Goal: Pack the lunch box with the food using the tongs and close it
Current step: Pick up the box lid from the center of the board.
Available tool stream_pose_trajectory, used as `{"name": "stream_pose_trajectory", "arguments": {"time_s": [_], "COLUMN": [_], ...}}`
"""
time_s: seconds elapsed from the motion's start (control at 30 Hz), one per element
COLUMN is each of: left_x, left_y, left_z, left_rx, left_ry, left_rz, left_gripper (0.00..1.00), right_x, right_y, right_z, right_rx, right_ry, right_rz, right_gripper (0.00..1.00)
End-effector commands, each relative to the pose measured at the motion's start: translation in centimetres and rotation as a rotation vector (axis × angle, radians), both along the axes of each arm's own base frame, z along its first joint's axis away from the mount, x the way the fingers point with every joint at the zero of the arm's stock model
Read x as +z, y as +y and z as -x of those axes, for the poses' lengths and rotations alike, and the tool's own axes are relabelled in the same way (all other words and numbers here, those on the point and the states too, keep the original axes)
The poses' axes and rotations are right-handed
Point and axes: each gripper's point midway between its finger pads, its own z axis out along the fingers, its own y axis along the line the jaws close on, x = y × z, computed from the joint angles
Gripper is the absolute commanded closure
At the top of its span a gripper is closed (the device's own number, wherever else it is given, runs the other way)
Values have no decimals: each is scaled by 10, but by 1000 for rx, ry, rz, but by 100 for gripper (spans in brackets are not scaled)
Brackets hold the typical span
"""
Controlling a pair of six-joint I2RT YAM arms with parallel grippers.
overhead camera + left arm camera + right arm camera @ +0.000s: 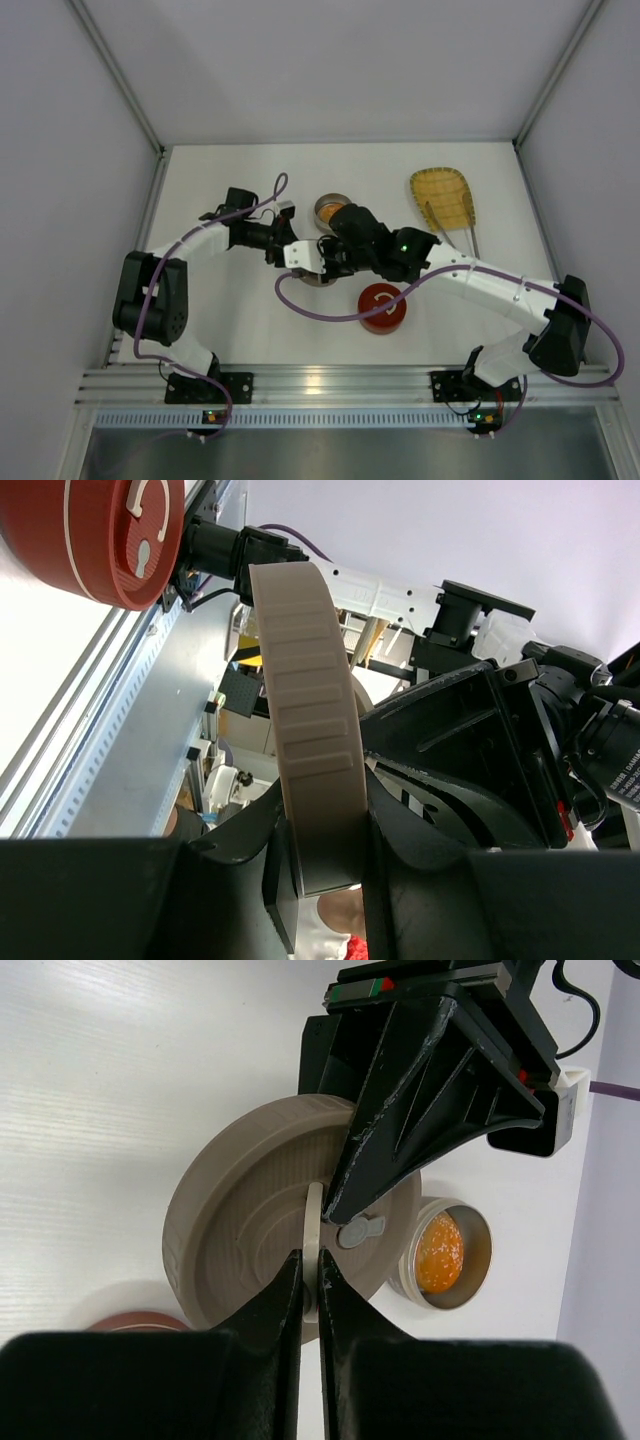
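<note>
Top view first: we see the left gripper (291,250) and the right gripper (329,262) meeting mid-table, and whatever they've got is mostly hidden under them from up here. Just behind them sits the small round metal tin (317,212) with the orange round piece of food (333,212) already inside. The slim silvery metal tongs (473,236) look parked on the yellow woven tray (442,190), well off to the right. A red round lid (382,307) lies flat near the arms' side.

Left wrist view: the beige round plastic lid (310,730) stands on edge, and the left claw is narrowed onto its rim.

Right wrist view: the right claw is pinched tight on the lid's thin upright tab (312,1250), with the tin just beside the lid.

So we'd say we're at the closing step. The next move calls for one arm letting go, then carrying the lid over the tin and seating it flat on the rim. We can't spot the black piece anywhere, so it may be hidden or not packed yet.

Surface is a plain white table (230,330) boxed in by pale grey wall panels (330,70), with an aluminium rail (340,378) along the near edge.
</note>
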Motion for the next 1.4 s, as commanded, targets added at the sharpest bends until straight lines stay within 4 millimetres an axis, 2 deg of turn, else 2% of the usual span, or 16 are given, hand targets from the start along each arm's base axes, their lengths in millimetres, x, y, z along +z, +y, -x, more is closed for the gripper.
{"name": "stream_pose_trajectory", "arguments": {"time_s": [0.0,0.2,0.27,0.43,0.47,0.5,0.6,0.67,0.83,0.93,0.97,1.03,1.07,1.1,1.23,1.37], "left_x": [35,43,44,45,44,43,42,37,27,36,40,45,52,51,59,67], "left_y": [5,4,4,4,4,3,3,6,36,69,76,84,84,85,86,69], "left_z": [18,25,26,30,30,30,25,27,-1,-28,-31,-26,-16,-2,9,13], "left_rx": [-117,-128,-127,-122,-118,-109,-74,-60,77,186,193,122,91,51,0,-40], "left_ry": [15,-30,-47,-89,-101,-137,-279,-372,-585,-809,-891,-1131,-1233,-1269,-1479,-1593], "left_rz": [171,203,203,196,190,168,103,53,-117,-225,-242,-258,-241,-230,-207,-183], "left_gripper": [100,100,100,100,94,69,14,9,8,13,19,30,41,45,50,52], "right_x": [16,5,4,18,25,27,33,29,14,0,-6,-11,-14,-14,-14,-10], "right_y": [14,14,14,13,13,12,6,2,-15,-23,-25,-27,-27,-27,-23,-20], "right_z": [-6,-5,-6,-8,-10,-9,-5,-1,9,17,21,26,31,34,39,35], "right_rx": [22,31,29,11,10,7,8,5,-7,-11,-12,-10,-4,-2,-3,-38], "right_ry": [-48,-34,-37,-13,-7,4,16,37,82,125,149,178,209,222,271,279], "right_rz": [-73,-49,-46,-86,-103,-105,-109,-103,-81,-64,-59,-55,-54,-55,-70,-95], "right_gripper": [99,95,99,100,100,100,100,100,100,100,100,100,100,100,100,100]}}
